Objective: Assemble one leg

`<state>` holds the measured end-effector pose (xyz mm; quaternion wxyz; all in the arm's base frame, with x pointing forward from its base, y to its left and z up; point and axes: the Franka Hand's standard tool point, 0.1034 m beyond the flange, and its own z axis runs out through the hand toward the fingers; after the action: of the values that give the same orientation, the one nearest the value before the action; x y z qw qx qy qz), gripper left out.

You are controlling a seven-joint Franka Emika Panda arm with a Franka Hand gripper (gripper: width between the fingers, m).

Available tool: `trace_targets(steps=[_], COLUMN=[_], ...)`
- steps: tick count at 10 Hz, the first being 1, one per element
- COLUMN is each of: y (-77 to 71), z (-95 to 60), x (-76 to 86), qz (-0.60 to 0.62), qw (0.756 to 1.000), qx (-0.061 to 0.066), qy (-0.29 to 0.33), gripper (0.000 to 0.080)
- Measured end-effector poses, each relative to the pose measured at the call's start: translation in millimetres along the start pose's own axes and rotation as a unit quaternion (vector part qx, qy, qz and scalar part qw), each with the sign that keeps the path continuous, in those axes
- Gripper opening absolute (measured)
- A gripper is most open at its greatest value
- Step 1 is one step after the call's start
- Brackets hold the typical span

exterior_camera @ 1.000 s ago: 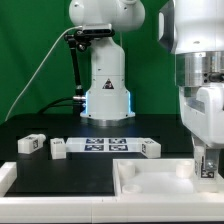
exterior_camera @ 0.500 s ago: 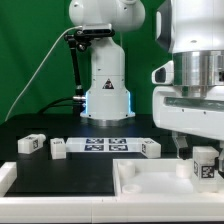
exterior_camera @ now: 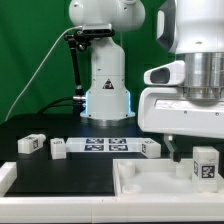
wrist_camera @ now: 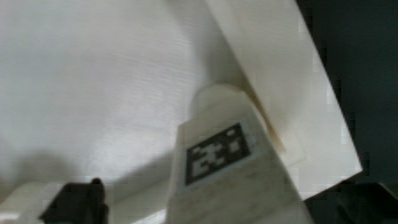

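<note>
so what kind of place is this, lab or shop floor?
Most likely a robotics lab test cell: a green backdrop behind the arm, a black table, and the marker board lying among tagged white furniture parts.

The table (exterior_camera: 90,172) is black, and the backdrop (exterior_camera: 30,50) behind it is green. The arm's base (exterior_camera: 106,80) is white with a blue glow low down. Each leg, one at the exterior view's right (exterior_camera: 204,165) and three farther left (exterior_camera: 31,145) (exterior_camera: 58,148) (exterior_camera: 150,147), is white with a black-and-white square tag. The marker board (exterior_camera: 105,146) is white with black-and-white tags. The tray-like part (exterior_camera: 140,178) is plain white. In the wrist view the leg (wrist_camera: 222,160) shows its tag, and one dark fingertip (wrist_camera: 75,200) stands against white.
</note>
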<state>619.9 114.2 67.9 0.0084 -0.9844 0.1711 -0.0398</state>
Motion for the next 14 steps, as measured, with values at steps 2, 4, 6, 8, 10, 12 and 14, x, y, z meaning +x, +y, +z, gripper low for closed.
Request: trace_targets(steps=[2,4,6,8,10,12,14], y=[-6.2,-7.4,-6.5,-6.4,-8.1,-8.3,-8.1], z=[-1.2,-2.6,-2.5,-2.5,-2.4,-2.0,-2.0], x=[-1.7,0.0,0.4,0.5,-0.1,-1.0,-1.6], qz=[-0.079,-0.156,-0.157,-0.136,-0.095,0.084,0.234], qw=[0.997,0.988,0.988,0.991,0.995,0.996,0.972], qx=[-0.004,-0.006,-0.008,-0.008,-0.006,-0.001,0.002], qy=[0.0,0.002,0.003,0.003,0.011,0.021,0.022], gripper=[0.0649,0.0649,0.0383,0.0289,0.0289,0.0289,0.029])
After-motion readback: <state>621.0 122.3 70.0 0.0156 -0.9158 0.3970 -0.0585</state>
